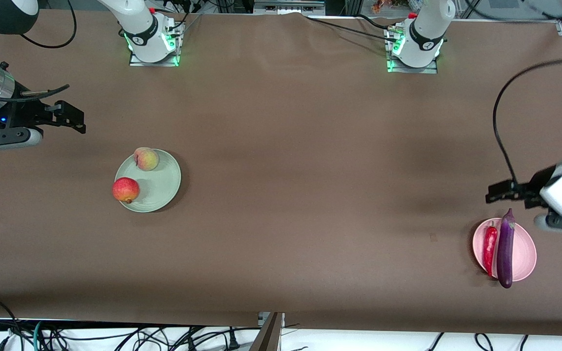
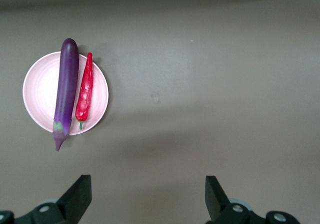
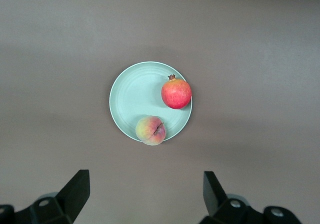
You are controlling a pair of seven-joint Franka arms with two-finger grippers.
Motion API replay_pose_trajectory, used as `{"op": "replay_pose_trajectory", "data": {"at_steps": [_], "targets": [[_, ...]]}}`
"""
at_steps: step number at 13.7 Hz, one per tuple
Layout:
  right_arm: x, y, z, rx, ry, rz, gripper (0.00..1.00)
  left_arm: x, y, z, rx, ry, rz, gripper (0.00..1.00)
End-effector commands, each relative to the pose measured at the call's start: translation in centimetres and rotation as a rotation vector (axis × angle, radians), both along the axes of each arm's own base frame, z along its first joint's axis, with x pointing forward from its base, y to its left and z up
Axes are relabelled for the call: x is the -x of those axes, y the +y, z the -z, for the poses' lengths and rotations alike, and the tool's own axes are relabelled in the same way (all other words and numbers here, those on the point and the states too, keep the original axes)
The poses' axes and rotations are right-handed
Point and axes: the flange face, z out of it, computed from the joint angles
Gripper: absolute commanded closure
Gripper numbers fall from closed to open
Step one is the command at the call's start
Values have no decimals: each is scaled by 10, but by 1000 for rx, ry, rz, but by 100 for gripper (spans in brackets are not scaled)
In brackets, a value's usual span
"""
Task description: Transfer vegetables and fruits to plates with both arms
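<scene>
Eggplant (image 1: 506, 248) near left end effector (image 1: 493, 192)

My arms (image 1: 139, 22) are glossy white with black joint bands, trailing black cables (image 1: 503, 136); green lights glow at my bases (image 1: 154, 51).

Lighting even, overhead, moderately dim; soft shadows beside green plate (image 1: 161, 192) and arms; faint sheen on eggplant (image 1: 506, 248); wrist-view corners perhaps slightly darkened.
</scene>
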Motion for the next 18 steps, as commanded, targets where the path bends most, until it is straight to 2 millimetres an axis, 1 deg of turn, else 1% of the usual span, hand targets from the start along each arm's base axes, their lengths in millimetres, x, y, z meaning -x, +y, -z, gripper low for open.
{"op": "replay_pose_trajectory", "data": {"at_steps": [1, 2, 3, 4, 5, 7, 9, 10, 13, 15, 16, 18], "targets": [[-4, -4, -15, 10, -22, 1, 0, 40, -7, -55, -15, -48, -1, 0], [-3, -10, -18, 13, -21, 4, 0, 46, -6, -66, -16, -62, -4, 0], [0, -8, -15, 17, 8, 0, 0, 54, -5, -78, -18, -76, -13, 0], [0, -4, -13, 12, 21, -6, 0, 62, -2, -83, -20, -59, -19, 0], [0, -2, -14, -1, 16, -2, 0, 76, -2, -83, -20, -1, -26, 0], [0, 5, -13, -6, 16, -17, 0, 96, -4, -77, -23, 71, -72, 0], [-2, 5, -14, -7, 1, -15, 0, 112, -7, -71, -29, 96, -110, 0], [-7, 4, -14, -9, -22, -15, 0, 117, -8, -68, -28, 104, -112, 0], [-9, 2, -12, -10, -27, -10, 0, 119, -11, -60, -27, 125, -119, 0], [-9, 4, -10, -11, -24, -13, 0, 115, -12, -57, -23, 128, -125, 0], [-9, 2, -10, -9, -22, -10, 0, 110, -8, -51, -20, 135, -133, 0], [-9, 2, -10, -8, -24, -10, 0, 107, -10, -55, -27, 122, -135, 0]]}}
